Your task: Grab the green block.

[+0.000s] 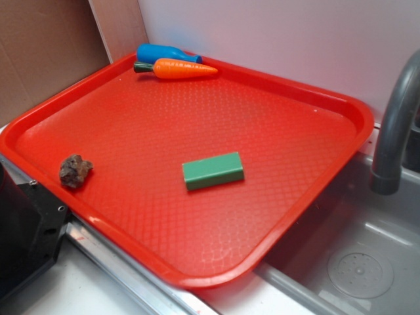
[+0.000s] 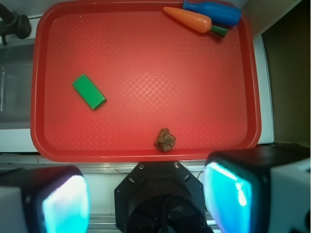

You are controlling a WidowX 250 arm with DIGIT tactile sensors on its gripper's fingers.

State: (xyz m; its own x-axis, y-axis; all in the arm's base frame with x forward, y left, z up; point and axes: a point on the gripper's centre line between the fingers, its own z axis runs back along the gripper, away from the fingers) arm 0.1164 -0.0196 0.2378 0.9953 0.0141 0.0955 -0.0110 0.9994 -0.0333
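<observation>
Carrot [image 1: 178,68] touching blue bottle [image 1: 165,53]; brown rock [image 1: 75,170] on red tray [image 1: 275,92]

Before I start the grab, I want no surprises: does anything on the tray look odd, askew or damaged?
Nothing looks damaged or spilled. The green block lies flat, alone mid-tray. One oddity: a rough brown lump near the red tray's edge, unlike the toy carrot and blue toy.

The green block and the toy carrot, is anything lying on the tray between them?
Nothing: in both views only bare red plastic tray separates the small green rectangular block from the orange toy carrot.
</observation>
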